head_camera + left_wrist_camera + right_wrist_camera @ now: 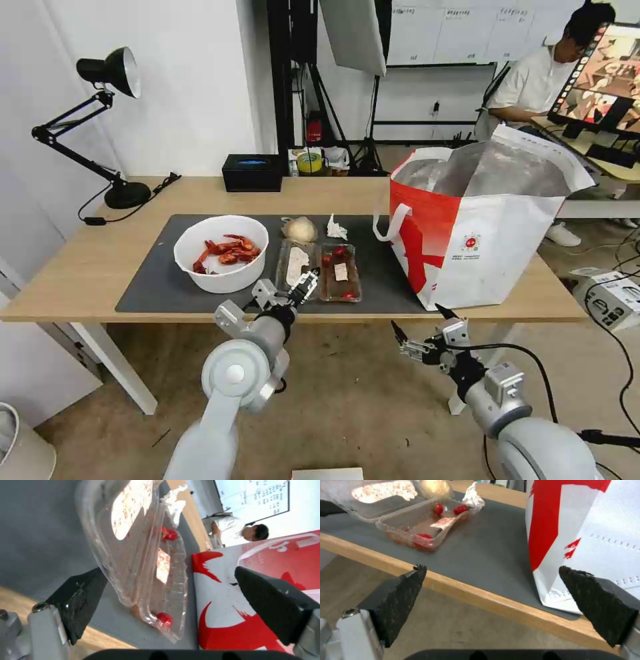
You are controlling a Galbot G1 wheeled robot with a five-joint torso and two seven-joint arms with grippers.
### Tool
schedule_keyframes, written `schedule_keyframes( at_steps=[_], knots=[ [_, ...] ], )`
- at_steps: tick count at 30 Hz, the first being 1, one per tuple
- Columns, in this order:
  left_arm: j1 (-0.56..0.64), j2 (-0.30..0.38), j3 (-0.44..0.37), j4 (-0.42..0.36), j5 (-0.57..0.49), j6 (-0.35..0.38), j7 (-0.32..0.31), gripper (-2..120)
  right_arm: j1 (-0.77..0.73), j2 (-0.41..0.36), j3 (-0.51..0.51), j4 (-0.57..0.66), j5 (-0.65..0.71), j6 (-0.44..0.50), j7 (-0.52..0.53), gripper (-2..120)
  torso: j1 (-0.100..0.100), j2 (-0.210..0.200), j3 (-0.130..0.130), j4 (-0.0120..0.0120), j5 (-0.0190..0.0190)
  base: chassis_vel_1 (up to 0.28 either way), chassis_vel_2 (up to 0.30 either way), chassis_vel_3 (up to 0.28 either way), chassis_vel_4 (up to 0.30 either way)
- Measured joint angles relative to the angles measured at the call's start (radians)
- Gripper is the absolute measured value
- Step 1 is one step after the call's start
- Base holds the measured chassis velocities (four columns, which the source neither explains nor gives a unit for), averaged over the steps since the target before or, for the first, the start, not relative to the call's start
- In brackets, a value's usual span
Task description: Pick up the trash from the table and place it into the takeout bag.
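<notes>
takeout bag [487, 227] top open, mat [380, 280] gap free

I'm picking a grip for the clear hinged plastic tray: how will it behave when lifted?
The clear hinged plastic tray looks thin-walled, so it will probably flex or buckle if pinched. It lies spread open, so the unheld half may flop at the hinge. The loose red scraps inside could slide or spill if it tilts. The open left gripper is at its near edge.

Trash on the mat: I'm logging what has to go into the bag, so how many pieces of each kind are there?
Bowl of shells: 1
Clear tray: 1
Wrapped lump: 1
Tissue: 1
Total: 4
</notes>
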Motion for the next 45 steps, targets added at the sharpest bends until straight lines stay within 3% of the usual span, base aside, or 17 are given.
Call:
schedule_keyframes(
  at_steps=[19, 45],
  knots=[
    [-0.014, 0.022, -0.004, -0.018, 0.007, -0.028, 0.046, 100, 0.002, 0.004, 0.002, -0.003, -0.004, 0.003, -0.001, 100, 0.0, 0.0, 0.0, 0.0, 0.0, 0.0, 0.0, 0.0, 0.0],
    [-0.103, 0.034, 0.038, 0.023, -0.026, -0.032, 0.04, 100, -0.002, -0.003, 0.017, -0.006, -0.003, 0.005, -0.003, 100, 0.0, 0.0, 0.0, 0.0, 0.0, 0.0, 0.0, 0.0, 0.0]
  ],
)
